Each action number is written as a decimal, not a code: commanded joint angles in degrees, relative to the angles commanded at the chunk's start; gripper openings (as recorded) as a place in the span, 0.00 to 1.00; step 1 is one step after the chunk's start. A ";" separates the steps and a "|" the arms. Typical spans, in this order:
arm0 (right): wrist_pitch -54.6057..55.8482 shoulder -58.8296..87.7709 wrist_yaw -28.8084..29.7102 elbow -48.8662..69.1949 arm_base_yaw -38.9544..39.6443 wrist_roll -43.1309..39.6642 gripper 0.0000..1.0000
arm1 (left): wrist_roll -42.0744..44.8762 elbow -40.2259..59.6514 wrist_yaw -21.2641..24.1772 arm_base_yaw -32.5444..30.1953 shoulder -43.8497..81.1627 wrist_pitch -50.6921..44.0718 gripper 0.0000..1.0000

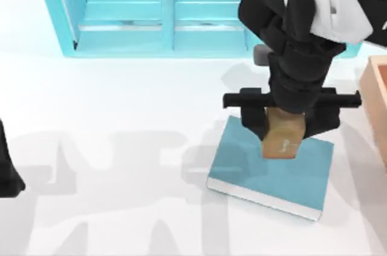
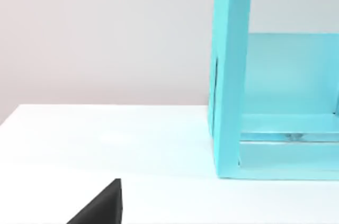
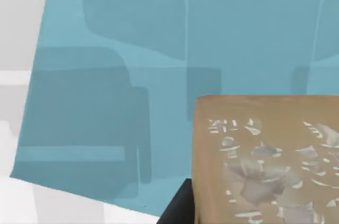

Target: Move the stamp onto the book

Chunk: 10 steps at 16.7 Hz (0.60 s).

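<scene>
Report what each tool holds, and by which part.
The right tool grips the stamp by its upper sides, over the book. The left tool holds nothing.

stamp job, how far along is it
Done: the stamp is picked up, clamped in the right end effector and carried over the book.

In hand: it hangs over the teal cover; whether it touches yet cannot be told.

Left: set it down, open and withdraw. The left end effector is parked at the table's left edge.

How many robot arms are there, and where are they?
2. The right arm reaches in from the table's far right, its fingers holding the stamp over the book. The left arm sits at the left edge.
</scene>
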 joint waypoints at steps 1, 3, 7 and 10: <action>0.16 0.09 0.00 -0.15 0.16 0.16 0.00 | 0.00 0.00 0.00 0.00 0.00 0.00 1.00; 0.16 0.09 0.00 -0.15 0.16 0.16 0.00 | 0.00 0.00 0.00 0.00 0.00 0.00 1.00; -0.73 -0.10 -0.02 0.59 0.11 0.15 0.00 | 0.00 0.00 0.00 0.00 0.00 0.00 1.00; -0.91 -0.09 0.00 0.74 0.15 0.15 0.00 | 0.00 0.00 0.00 0.00 0.00 0.00 1.00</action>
